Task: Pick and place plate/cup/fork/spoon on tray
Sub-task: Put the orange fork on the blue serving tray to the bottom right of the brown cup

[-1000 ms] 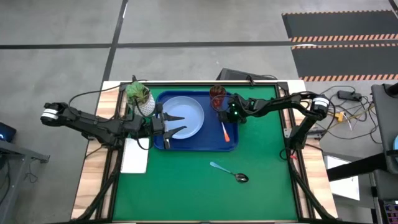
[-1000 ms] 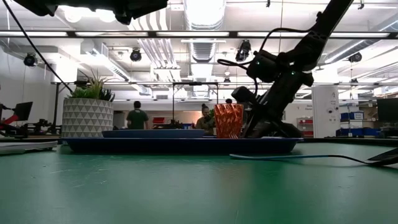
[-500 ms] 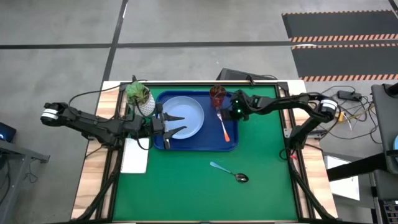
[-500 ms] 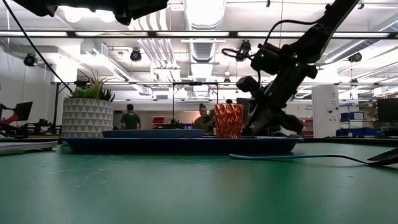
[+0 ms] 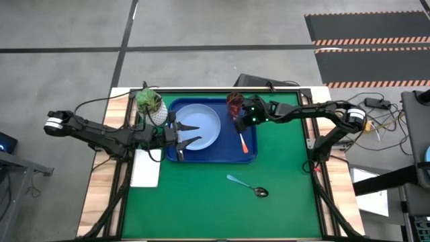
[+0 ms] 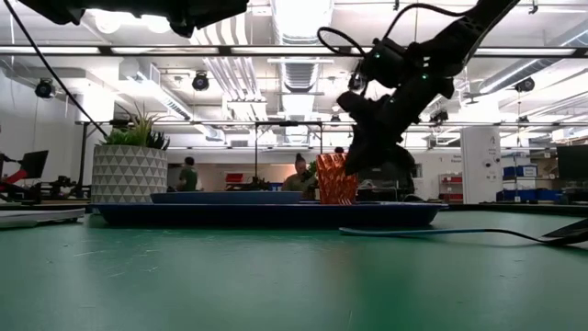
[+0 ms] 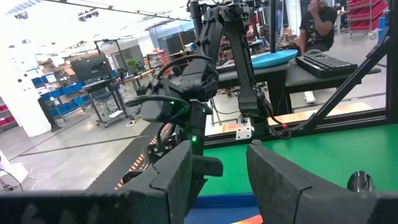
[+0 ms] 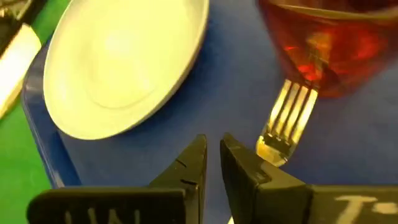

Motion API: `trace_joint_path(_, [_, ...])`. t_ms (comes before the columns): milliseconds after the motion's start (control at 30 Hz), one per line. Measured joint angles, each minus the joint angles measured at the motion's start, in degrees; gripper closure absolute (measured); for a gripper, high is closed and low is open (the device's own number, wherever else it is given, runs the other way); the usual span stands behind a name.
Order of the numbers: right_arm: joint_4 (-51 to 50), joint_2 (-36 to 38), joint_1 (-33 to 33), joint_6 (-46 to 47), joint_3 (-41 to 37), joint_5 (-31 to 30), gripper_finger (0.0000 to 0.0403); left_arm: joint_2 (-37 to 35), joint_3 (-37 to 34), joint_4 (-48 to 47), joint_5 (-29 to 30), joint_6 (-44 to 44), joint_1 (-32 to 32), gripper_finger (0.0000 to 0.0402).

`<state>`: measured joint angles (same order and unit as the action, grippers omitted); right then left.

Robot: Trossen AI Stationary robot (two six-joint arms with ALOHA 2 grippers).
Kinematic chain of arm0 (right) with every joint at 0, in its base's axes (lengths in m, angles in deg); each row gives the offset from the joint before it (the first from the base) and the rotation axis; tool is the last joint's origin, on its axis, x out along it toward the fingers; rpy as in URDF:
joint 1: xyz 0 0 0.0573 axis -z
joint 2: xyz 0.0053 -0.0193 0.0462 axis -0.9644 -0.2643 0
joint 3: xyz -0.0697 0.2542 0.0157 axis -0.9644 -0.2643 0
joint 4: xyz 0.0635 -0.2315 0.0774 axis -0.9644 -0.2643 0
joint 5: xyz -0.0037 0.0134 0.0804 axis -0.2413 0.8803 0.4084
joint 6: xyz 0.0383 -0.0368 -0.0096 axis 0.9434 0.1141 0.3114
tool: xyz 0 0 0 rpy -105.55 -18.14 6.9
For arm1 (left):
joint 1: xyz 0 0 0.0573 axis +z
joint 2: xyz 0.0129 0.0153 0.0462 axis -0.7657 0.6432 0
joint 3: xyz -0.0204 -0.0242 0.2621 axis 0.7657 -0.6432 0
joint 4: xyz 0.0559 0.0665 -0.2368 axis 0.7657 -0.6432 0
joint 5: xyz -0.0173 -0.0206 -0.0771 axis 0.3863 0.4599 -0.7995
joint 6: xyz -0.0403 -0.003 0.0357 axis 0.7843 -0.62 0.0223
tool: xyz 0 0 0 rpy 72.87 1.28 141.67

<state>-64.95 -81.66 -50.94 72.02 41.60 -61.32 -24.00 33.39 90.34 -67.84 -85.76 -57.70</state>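
The dark-blue tray (image 5: 250,156) lies at the far middle of the green mat. On it are the light-blue plate (image 5: 205,121), the reddish-brown cup (image 5: 234,102) at its far right corner, and the orange-handled fork (image 5: 243,139), which lies flat with its tines (image 8: 287,118) toward the cup (image 8: 323,43). The teal-handled spoon (image 5: 248,187) lies on the mat nearer the front. My right gripper (image 5: 243,118) hovers above the tray beside the cup, its fingers (image 8: 211,155) open only a narrow gap and empty. My left gripper (image 5: 191,133) is open above the plate's left part.
A white pot with a green plant (image 5: 152,106) stands at the tray's far left corner, and it also shows in the low view (image 6: 129,173). A white sheet (image 5: 146,168) lies at the mat's left edge. People stand in the room beyond the table.
My right gripper has risen from just above the fork, still beside the cup. The fork stays flat on the tray. My left arm has kept still.
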Motion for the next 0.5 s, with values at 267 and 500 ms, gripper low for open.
trace_joint_path(267, [-0.49,-4.54,-0.36,-6.25,2.27,-5.14,0.0371,0.00,-0.30,0.11,-0.02,-0.48,0.13,0.0267])
trace_joint_path(500, [-3.73,-7.37,-0.85,-8.68,2.78,-9.09,0.0371,0.00,-0.40,0.11,0.00,-1.39,0.24,0.0267])
